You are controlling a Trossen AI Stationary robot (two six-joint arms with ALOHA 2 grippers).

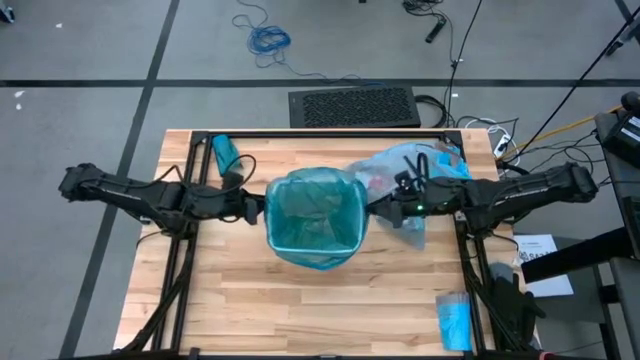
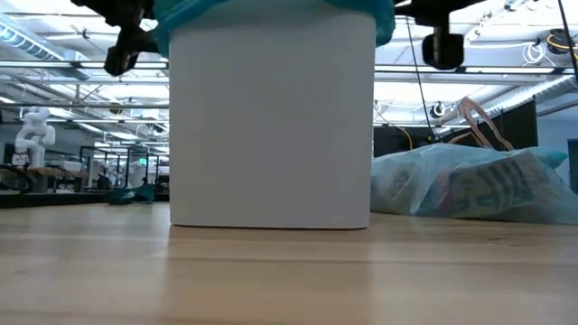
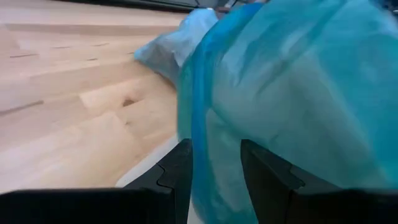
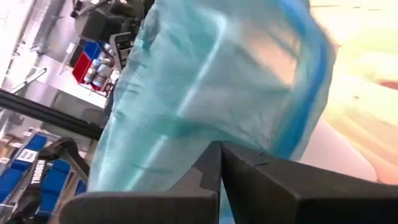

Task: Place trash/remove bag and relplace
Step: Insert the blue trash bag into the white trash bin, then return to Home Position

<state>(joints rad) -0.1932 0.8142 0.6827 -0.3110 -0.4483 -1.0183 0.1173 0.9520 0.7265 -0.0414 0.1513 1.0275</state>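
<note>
A white bin point(image 2: 271, 126) stands mid-table, lined with a teal-green bag point(image 1: 315, 215) whose rim folds over the bin's top. My left gripper point(image 1: 258, 208) is at the bin's left rim, part open at that bag. My right gripper point(image 1: 375, 208) is at the right rim, its fingers shut together at the film. The pale sky-blue bag point(image 1: 410, 170) lies on the table to the bin's right, under my right arm, bulging point(image 2: 470, 185). Trash shows dimly through it. My left gripper has its two fingers apart at the teal-green bag's folded-over rim point(image 3: 214, 149), at the bin's left side. It comes nearly level from the table's left. The film bulges out beyond the fingers. My right gripper has its fingers point(image 4: 211, 165) shut at the bag's rim point(image 4: 236, 124) on the bin's right side, coming nearly level from the table's right. Film rises straight off the fingertips, but whether one layer or several is pinched does not show.
A teal roll point(image 1: 224, 152) lies at the table's far left. A small blue packet point(image 1: 454, 322) sits near the front right corner. A keyboard point(image 1: 353, 106) and cables lie on the floor beyond the far edge. Bare wood stretches in front of the bin.
</note>
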